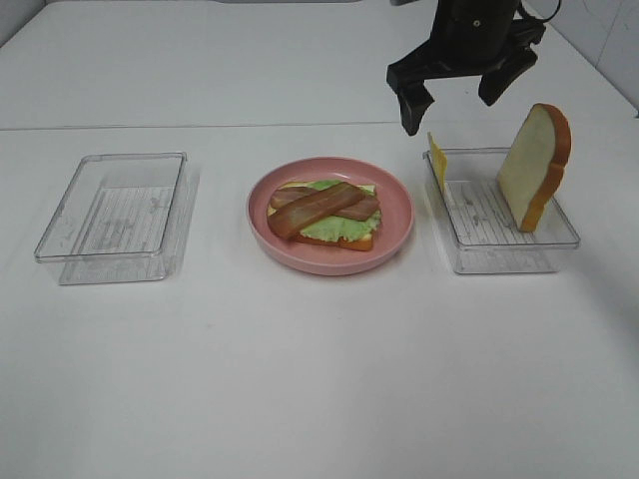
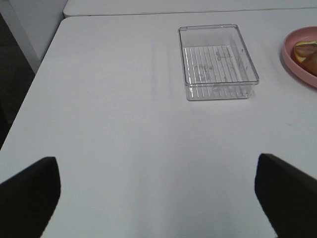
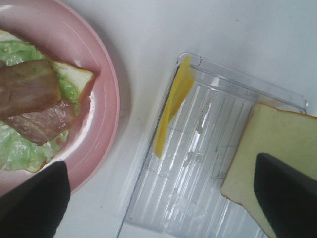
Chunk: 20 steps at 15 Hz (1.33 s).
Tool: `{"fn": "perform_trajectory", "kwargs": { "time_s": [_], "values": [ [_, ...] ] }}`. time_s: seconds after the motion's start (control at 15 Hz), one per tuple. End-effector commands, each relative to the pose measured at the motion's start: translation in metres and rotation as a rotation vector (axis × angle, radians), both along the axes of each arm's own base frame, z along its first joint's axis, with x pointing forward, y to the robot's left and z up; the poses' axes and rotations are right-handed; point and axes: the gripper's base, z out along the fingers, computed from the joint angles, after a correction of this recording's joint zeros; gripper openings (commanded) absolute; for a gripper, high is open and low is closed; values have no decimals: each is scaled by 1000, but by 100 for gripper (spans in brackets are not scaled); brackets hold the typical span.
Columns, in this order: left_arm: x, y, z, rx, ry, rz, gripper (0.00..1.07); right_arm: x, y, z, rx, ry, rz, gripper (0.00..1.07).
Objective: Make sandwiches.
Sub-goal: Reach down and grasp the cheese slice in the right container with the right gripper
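One cheese square (image 1: 436,160) leans beneath right hand (image 1: 451,112).

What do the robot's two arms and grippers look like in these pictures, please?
The right gripper is matte black, with a blocky body and two angular, tapering fingers; a thin dark cable curves beside it. Of the left gripper only two blunt black fingertips show. No markings are visible.

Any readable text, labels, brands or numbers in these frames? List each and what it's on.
None readable.
Floor of the left clear tray: faint moulded marks, too blurred to read.
Floor of the right clear tray: faint marks too, unreadable.
On the pink plate, bread slice and cheese slice: no print visible.
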Motion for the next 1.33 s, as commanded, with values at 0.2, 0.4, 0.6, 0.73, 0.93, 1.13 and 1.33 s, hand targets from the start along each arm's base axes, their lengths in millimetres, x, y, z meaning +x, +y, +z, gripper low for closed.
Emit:
{"fn": "perform_trajectory", "kwargs": {
  "time_s": [0.2, 0.4, 0.6, 0.73, 0.93, 1.13, 1.33],
  "values": [
    [-2, -1, 0, 0, -20, 0, 100, 8, 3, -27, 6, 37, -2, 98],
    [-2, -1, 0, 0, -20, 0, 100, 15, 5, -50, 5, 47, 1, 98],
    [-2, -1, 0, 0, -20, 0, 100, 19, 6, -62, 13, 37, -17, 97],
    [-2, -1, 0, 0, -20, 0, 100, 22, 2, -70, 14, 48, -61, 97],
    [-2, -1, 0, 0, -20, 0, 100, 25, -7, -72, 7, 42, -100, 92],
    [-2, -1, 0, 0, -20, 0, 100, 27, -10, -72, 14, 36, -131, 60],
    [-2, -1, 0, 0, -20, 0, 100, 26, -11, -72, 10, 39, -147, 16]
  ]
}}
